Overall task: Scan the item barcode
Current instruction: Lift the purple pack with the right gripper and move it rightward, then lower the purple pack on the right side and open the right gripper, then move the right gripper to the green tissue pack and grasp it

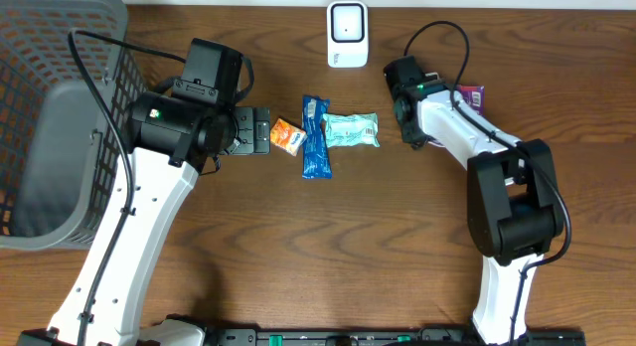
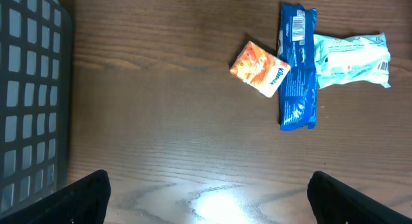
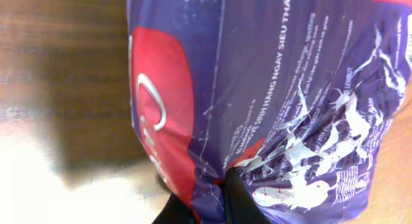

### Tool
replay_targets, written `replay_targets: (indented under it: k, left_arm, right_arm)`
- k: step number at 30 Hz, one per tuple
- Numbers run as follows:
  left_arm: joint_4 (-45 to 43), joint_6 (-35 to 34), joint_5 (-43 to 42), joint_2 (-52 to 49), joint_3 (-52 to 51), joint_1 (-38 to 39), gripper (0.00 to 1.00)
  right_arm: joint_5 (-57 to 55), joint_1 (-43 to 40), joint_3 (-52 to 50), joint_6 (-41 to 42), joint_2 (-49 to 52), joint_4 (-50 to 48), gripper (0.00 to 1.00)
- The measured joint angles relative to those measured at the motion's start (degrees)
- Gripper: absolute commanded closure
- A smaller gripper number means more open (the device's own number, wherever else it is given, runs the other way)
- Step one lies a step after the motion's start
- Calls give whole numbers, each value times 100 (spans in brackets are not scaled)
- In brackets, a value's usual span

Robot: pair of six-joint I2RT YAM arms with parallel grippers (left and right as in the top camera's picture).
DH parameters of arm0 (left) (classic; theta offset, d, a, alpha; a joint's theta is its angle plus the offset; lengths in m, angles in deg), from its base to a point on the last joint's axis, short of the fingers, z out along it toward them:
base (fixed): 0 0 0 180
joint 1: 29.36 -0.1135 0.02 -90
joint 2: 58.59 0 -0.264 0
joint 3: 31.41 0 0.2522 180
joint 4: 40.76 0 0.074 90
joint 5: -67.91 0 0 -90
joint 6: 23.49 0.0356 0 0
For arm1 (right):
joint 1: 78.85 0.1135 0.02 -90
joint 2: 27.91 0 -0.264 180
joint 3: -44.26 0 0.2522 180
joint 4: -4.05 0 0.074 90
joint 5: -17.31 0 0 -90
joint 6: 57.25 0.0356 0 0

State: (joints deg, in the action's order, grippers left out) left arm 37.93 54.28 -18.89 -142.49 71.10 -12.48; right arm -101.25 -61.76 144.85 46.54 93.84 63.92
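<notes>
Four packets (image 1: 315,137), one white scanner (image 1: 347,33), one grey basket (image 1: 40,48), two arms (image 1: 149,202)

A crinkled purple plastic packet (image 3: 270,76) with a red patch, a white curved mark and lines of small white print is pinched at one edge by the dark fingers of the right gripper (image 3: 225,197). It sits right of centre near the far edge of the worktop (image 1: 397,237). A white rounded scanner (image 1: 347,33) stands at the middle of that far edge, left of the packet (image 1: 470,93).

Purple packet (image 3: 257,89) — "HANG NGAY SIEU".
</notes>
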Motion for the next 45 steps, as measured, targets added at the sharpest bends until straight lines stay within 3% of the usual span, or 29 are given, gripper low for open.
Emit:
replay_targets:
  k: [5,11,16,20,22,26,27,28,31,36,42,45]
  left_arm:
    - [0,0,-2,0,0,0,2]
    - [2,0,-2,0,0,0,2]
    - [4,0,-2,0,0,0,2]
    - [4,0,-2,0,0,0,2]
    - [0,0,-2,0,0,0,2]
    - [2,0,-2,0,0,0,2]
    - [2,0,-2,0,0,0,2]
    - [4,0,-2,0,0,0,2]
    - [2,0,-2,0,0,0,2]
    - [0,0,-2,0,0,0,2]
    - [2,0,-2,0,0,0,2]
    - [2,0,-2,0,0,0,2]
  right_arm:
    - [1545,-428,962,-166,-7,946,99]
    - [4896,-1508,2006,-769,-101,1493,99]
    - [7213,-2308,1738,-1274,-109,1491,99]
    - [9287,-2837,772,-1537,-31,614,99]
    - [9619,-2988,417,-1508,35,306,99]
    - [9180,-3394,57,-1342,153,479,97]
    - [8942,-3495,83,-1314,151,651,92]
    - [8730,-3587,155,-1279,146,785,86]
    - [7792,-3731,573,-1150,116,1351,53]
    - [5716,-3641,1696,-946,52,2422,33]
    - [4673,-3265,2354,-898,-59,2846,24]
    - [4481,-2990,2358,-920,-66,2769,27]
